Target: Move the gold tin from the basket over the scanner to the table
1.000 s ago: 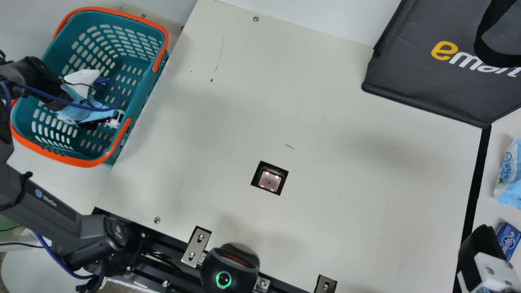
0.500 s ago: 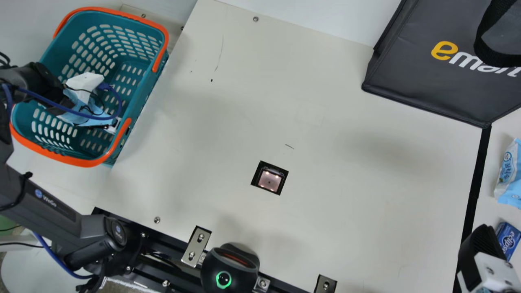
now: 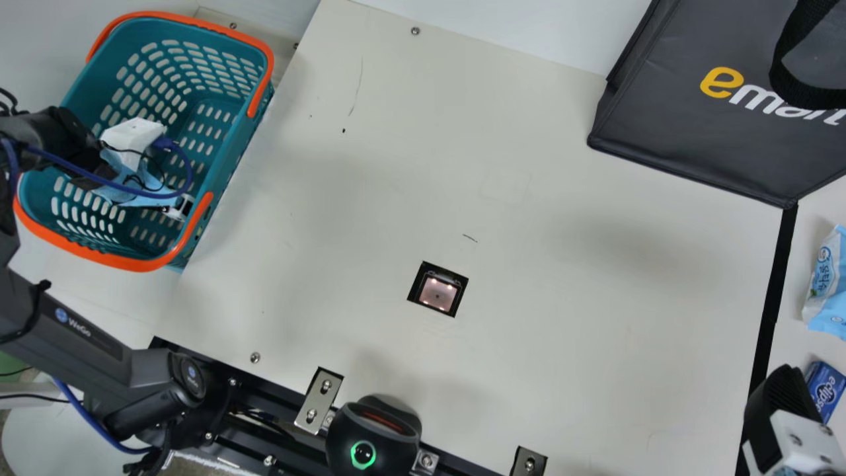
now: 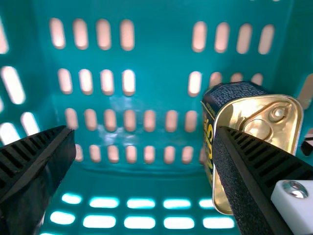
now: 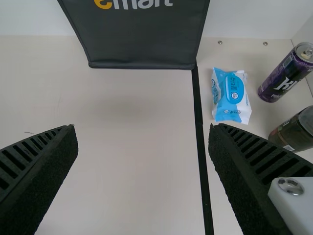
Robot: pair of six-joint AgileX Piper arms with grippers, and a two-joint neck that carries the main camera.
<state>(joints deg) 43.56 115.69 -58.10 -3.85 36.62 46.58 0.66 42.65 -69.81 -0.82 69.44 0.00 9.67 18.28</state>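
Note:
My left gripper [image 3: 165,192] is down inside the teal basket [image 3: 225,155] at the main view's left, its body partly covered by blue cloth and cable. In the left wrist view that gripper [image 4: 142,161] stands open, and the gold tin [image 4: 259,122] lies partly behind one of its fingers, not between the two. My right gripper [image 3: 776,403] is at the main view's lower right; in the right wrist view the same gripper [image 5: 144,161] is open over the table with nothing held. The scanner [image 3: 437,293] is set into the table's middle.
A dark bag [image 3: 700,112] stands at the back right. Beyond the black strip lie a blue wipes pack [image 3: 827,284] and a small blue box [image 3: 824,390]. The right wrist view also has a purple can [image 5: 287,73] and a dark jar [image 5: 296,131]. Orange handles edge the basket.
My left gripper has shifted slightly within the basket, moving a little downward and then to the left in the main view. The right arm has kept still.

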